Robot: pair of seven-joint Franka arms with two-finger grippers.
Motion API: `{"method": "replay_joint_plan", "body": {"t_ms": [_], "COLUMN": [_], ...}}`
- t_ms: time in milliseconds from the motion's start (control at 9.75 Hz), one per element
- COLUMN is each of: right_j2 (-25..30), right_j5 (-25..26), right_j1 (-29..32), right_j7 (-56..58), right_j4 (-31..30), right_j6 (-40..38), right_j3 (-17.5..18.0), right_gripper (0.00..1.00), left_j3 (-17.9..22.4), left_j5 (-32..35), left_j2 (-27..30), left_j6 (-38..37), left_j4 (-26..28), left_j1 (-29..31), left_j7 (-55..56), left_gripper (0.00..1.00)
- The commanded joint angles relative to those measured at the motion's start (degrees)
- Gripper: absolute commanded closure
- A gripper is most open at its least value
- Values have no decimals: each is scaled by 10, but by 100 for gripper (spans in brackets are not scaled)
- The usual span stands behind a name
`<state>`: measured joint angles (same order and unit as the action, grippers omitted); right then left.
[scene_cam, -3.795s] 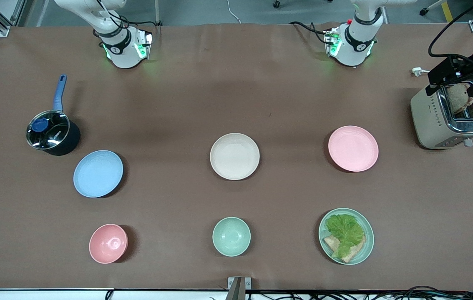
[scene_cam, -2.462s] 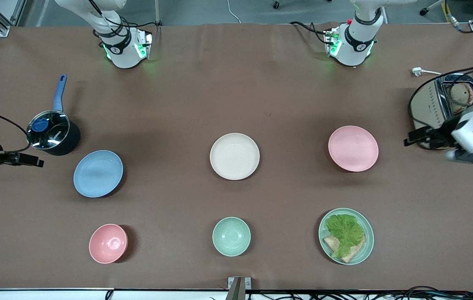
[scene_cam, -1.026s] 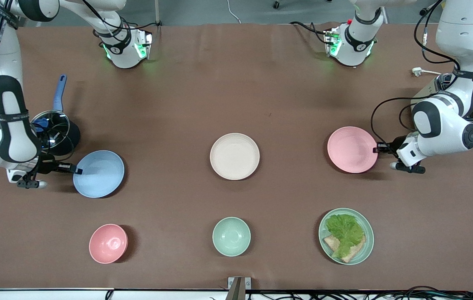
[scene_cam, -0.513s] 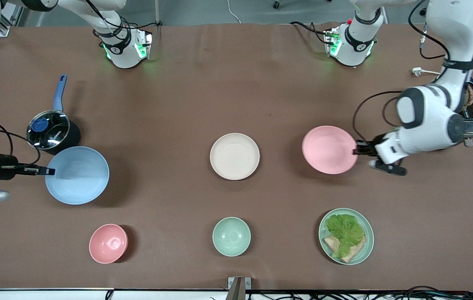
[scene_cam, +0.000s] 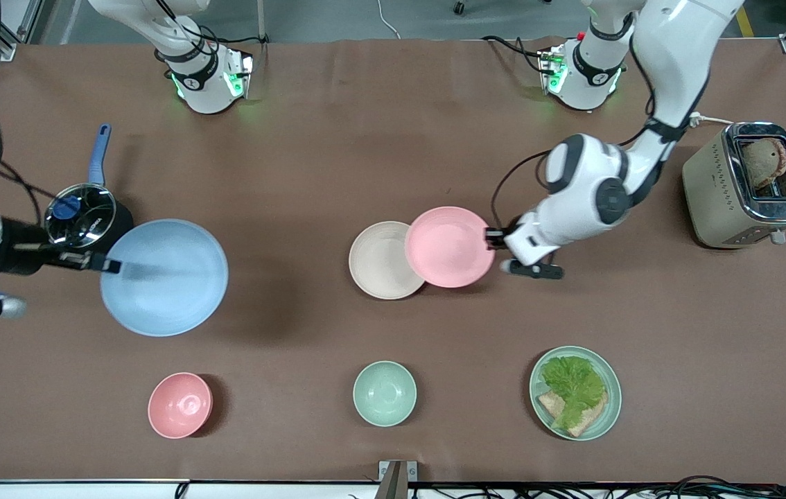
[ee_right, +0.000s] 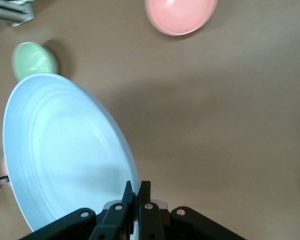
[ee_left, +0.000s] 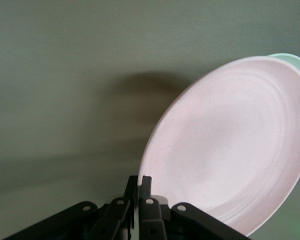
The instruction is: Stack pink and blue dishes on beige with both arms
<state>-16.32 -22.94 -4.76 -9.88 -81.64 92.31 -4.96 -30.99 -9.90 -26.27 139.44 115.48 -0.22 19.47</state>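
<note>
The pale pink plate [scene_cam: 450, 247] hangs in the air with its edge over the rim of the cream-beige plate [scene_cam: 380, 262], which lies mid-table. My left gripper [scene_cam: 492, 238] is shut on the pink plate's rim; the left wrist view shows the pink plate [ee_left: 230, 150] pinched at my left gripper [ee_left: 139, 181]. The light blue plate [scene_cam: 164, 277] is lifted above the table toward the right arm's end. My right gripper [scene_cam: 110, 265] is shut on its rim. In the right wrist view, the blue plate [ee_right: 65, 160] sits edge-on in my right gripper [ee_right: 137, 186].
A dark saucepan with a glass lid [scene_cam: 84, 220] stands beside the right gripper. Nearer the camera sit a small pink bowl [scene_cam: 180, 405], a mint-green bowl [scene_cam: 385, 393] and a mint plate with lettuce and bread [scene_cam: 575, 392]. A toaster [scene_cam: 746, 186] stands at the left arm's end.
Both arms came in, gripped the plates' rims and lifted them. The pink plate has travelled to the beige plate's edge. The blue plate has risen and shifted toward the table's middle.
</note>
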Motion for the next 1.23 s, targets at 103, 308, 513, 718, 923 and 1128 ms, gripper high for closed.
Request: {"method": "replay_joint_plan", "body": {"t_ms": [103,308,513,718,923,1128], "right_j2": [9,7,-4,-13,-21,-35], "right_j5": [14,12,9,7,1,-39], "right_j1": [-41,-74,-78,-78,-80,-81], "right_j7": [-45,-47,-48,-49,-51,-52], "right_j4": [-68,-112,-146,-191,-232,-276], "right_j6": [67,110,142,207,262,354], "right_j3": [52,55,75,108,138,172], "right_gripper": [99,99,99,99,99,99], "left_j3": [-79,-92,-92,-91,-63,-8], "left_j5": [190,256,264,267,266,266], "left_j2": [-141,-174,-175,-150,-68,41], "left_j6": [6,6,6,0,-35,-136], "left_j4": [-104,-127,-128,-139,-112,-93], "left_j1": [1,-13,-19,-13,-11,-10], "left_j7": [232,309,332,328,309,273], "left_gripper": [99,97,66,0,0,0]}}
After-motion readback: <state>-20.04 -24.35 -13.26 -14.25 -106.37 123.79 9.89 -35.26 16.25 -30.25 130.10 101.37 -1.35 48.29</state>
